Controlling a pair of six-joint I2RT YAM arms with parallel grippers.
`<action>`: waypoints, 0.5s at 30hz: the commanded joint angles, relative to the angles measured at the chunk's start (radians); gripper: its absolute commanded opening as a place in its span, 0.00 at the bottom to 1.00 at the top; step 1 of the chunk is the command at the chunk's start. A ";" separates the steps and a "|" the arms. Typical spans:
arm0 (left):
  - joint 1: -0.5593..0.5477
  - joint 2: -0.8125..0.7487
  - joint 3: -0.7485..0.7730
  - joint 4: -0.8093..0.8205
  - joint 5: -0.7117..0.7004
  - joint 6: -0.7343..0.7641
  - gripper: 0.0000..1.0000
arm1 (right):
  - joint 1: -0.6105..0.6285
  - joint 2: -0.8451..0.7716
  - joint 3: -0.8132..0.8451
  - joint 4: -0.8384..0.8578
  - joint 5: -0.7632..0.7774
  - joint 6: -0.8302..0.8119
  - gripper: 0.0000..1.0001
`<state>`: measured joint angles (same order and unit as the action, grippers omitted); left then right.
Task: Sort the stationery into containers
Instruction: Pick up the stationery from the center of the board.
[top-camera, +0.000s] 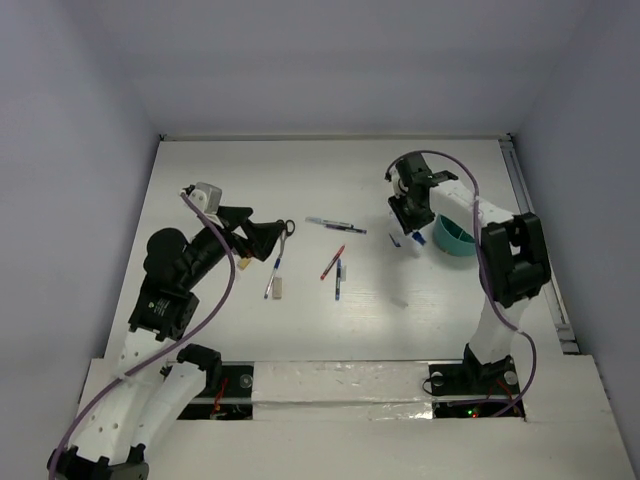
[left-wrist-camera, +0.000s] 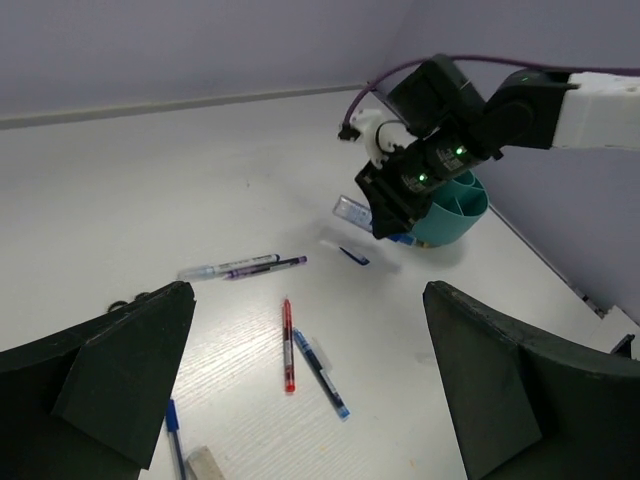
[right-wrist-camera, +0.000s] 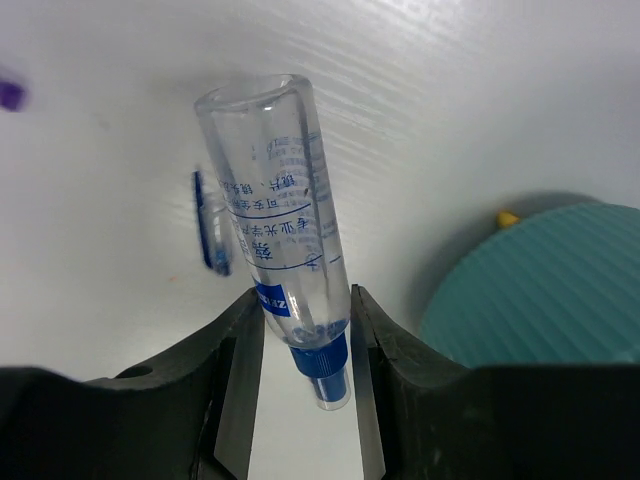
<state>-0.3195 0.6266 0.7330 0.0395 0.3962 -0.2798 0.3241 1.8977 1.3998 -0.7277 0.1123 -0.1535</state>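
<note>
My right gripper (right-wrist-camera: 305, 300) is shut on a clear lens-cleaner bottle (right-wrist-camera: 275, 190) with a blue cap, its fingers pressing both sides just above the cap. Right of it stands the round teal tub (right-wrist-camera: 550, 290), also seen from above (top-camera: 455, 238). A small blue cap (right-wrist-camera: 212, 225) lies on the table left of the bottle. My left gripper (left-wrist-camera: 308, 300) is open and level, left of a red pen (left-wrist-camera: 288, 345) and a blue pen (left-wrist-camera: 320, 372). Two more pens (left-wrist-camera: 240, 267) lie further away. The black-handled scissors (top-camera: 288, 228) lie at the left gripper's tip.
Another blue pen (top-camera: 273, 275) and a pale eraser block (top-camera: 279, 288) lie near the left arm. A tiny yellow piece (right-wrist-camera: 508, 217) shows at the tub's edge. The table's right rail (top-camera: 525, 200) runs close behind the tub.
</note>
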 joint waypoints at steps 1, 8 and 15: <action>-0.006 0.051 0.002 0.065 0.048 -0.062 0.99 | 0.058 -0.173 0.071 0.010 -0.015 -0.008 0.19; -0.006 0.199 0.009 0.151 0.263 -0.243 0.99 | 0.219 -0.386 -0.008 0.099 -0.307 0.041 0.19; -0.006 0.301 -0.024 0.266 0.345 -0.387 0.79 | 0.362 -0.500 -0.120 0.241 -0.447 0.109 0.19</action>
<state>-0.3195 0.9131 0.7193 0.1829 0.6640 -0.5797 0.6605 1.4296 1.3132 -0.5907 -0.2268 -0.0879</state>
